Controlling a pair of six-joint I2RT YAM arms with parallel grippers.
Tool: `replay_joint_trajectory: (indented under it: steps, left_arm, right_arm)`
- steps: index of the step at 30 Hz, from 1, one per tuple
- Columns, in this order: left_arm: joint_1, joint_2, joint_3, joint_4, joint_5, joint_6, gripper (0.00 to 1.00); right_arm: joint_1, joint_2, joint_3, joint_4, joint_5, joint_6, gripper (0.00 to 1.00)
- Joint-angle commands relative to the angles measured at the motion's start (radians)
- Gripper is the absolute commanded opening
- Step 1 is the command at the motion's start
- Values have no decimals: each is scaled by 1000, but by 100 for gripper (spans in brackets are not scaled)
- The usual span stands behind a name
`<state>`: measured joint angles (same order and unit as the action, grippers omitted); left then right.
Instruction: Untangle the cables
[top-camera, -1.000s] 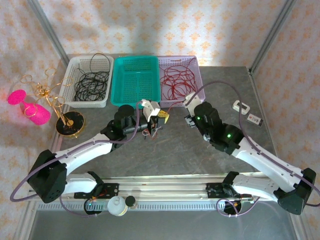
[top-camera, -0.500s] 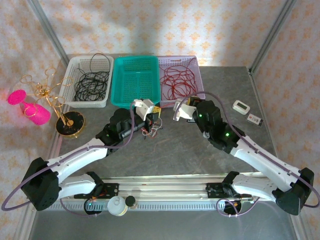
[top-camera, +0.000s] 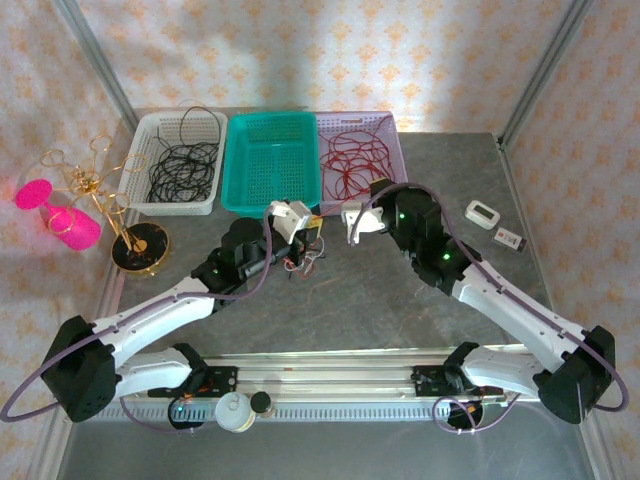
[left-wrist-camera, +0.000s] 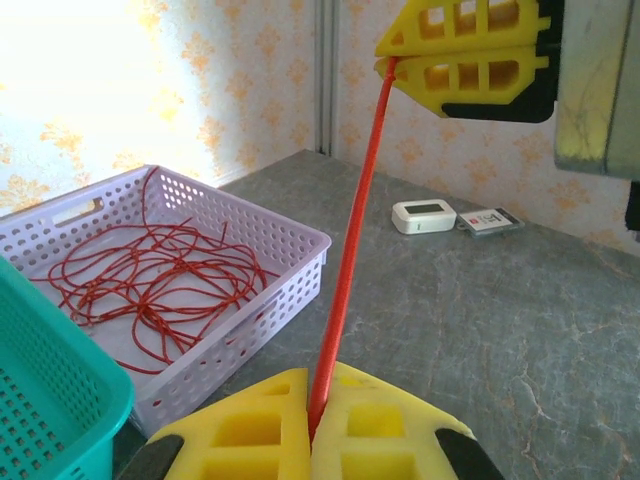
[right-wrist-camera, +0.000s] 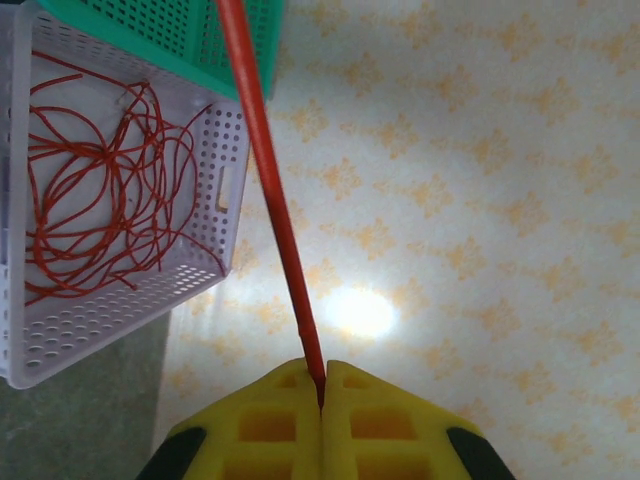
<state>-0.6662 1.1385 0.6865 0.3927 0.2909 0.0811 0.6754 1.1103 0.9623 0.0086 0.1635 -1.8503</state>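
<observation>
Jaws, left: closed on a thin red cable, which is pinched in the seam between their yellow gridded pads.
Jaws, right: closed on the same strand, which runs into the seam between their own yellow pads.
Held cable: straight and taut from one pair of jaws to the other, lifted off the grey stone-patterned counter. From the left wrist it rises to the right jaws at the upper right.
Position of the jaws: over the middle of the counter, near but apart, just in front of the baskets.
Loose tangle: a small knot of thin wires just beside the left jaws is the gripper's own wiring; its colours are too fine to sort.
Lilac perforated plastic basket: at the back, right of centre, holding a heap of looping red cables.
Teal perforated basket: touching the lilac one on its left.
White perforated basket: left of the teal one, holding coiled black cables.
Gold wire stand with curled arms: upright at the left edge, with two bright pink objects beside it.
Small white device: flat on the counter at the right, with a dark flat tag just beside it.
</observation>
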Motion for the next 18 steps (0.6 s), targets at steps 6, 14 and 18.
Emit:
replay_joint_trajectory:
  steps: [6, 14, 18]
  left_arm:
    - [16, -37, -32, -75, -73, -5, 0]
    - [16, -52, -23, -29, -56, -64, 0]
    - [17, -65, 0, -21, -73, -101, 0]
  right_arm:
    - [-121, -40, 17, 134, 169, -36, 36]
    - [-157, -175, -47, 108, -4, 363, 64]
    - [-175, -250, -61, 85, -171, 778, 73]
